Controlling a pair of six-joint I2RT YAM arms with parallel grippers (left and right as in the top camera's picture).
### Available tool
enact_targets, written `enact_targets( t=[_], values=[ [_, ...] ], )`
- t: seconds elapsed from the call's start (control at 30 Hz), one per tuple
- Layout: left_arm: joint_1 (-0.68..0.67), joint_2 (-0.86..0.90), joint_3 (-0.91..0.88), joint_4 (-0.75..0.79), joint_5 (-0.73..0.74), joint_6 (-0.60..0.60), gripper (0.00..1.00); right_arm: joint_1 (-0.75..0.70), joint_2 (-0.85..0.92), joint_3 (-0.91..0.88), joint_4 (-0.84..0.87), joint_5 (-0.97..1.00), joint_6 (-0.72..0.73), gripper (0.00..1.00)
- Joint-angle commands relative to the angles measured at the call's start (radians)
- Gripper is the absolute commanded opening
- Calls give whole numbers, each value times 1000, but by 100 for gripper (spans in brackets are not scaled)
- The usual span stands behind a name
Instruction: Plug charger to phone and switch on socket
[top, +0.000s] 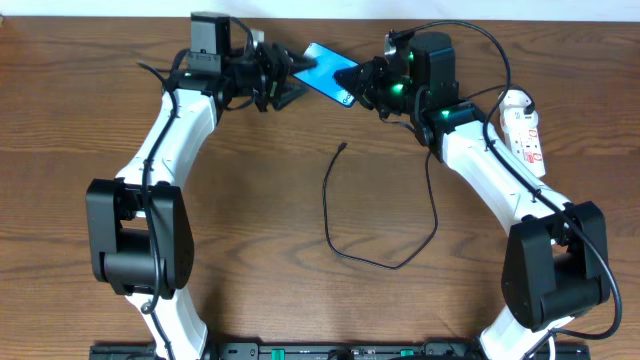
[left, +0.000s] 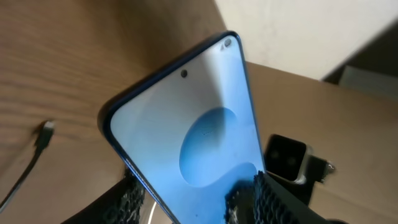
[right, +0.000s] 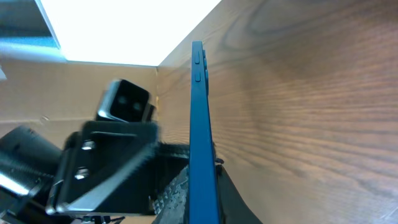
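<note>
Arms bend inward; left end effector (top: 283, 84) faces the closed right end effector (top: 360, 86).

Glossy, smooth phone (left: 186, 124); matt wood-grain table (top: 80, 120); ribbed black fingers (left: 268, 202).

Brown wooden table (top: 250, 290): black charger cable (top: 326, 205) lying loose mid-table; white socket strip (top: 527, 130) near right edge.

Overhead straight down over the table (top: 90, 130), 2 wrist views close on 1 shared phone (left: 186, 118)
</note>
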Motion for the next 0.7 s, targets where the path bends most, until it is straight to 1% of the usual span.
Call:
enact_targets(
  t=[0.0, 0.17, 0.3, 0.5, 0.67],
  values=[
    [7, -24, 18, 73, 66, 0, 55, -2, -9, 12, 39, -32, 109, 1],
    [8, -24, 18, 108, 66, -30, 55, -2, -9, 12, 95, -32, 172, 1],
    [8, -24, 18, 137, 62, -64, 56, -2, -9, 12, 100, -36, 207, 1],
    [8, -24, 18, 277, 63, -138, 56, -2, -9, 12, 120, -40, 231, 1],
    [11, -24, 18, 291, 53, -138, 56, -1, -9, 12, 164, -39, 251, 1]
  ],
)
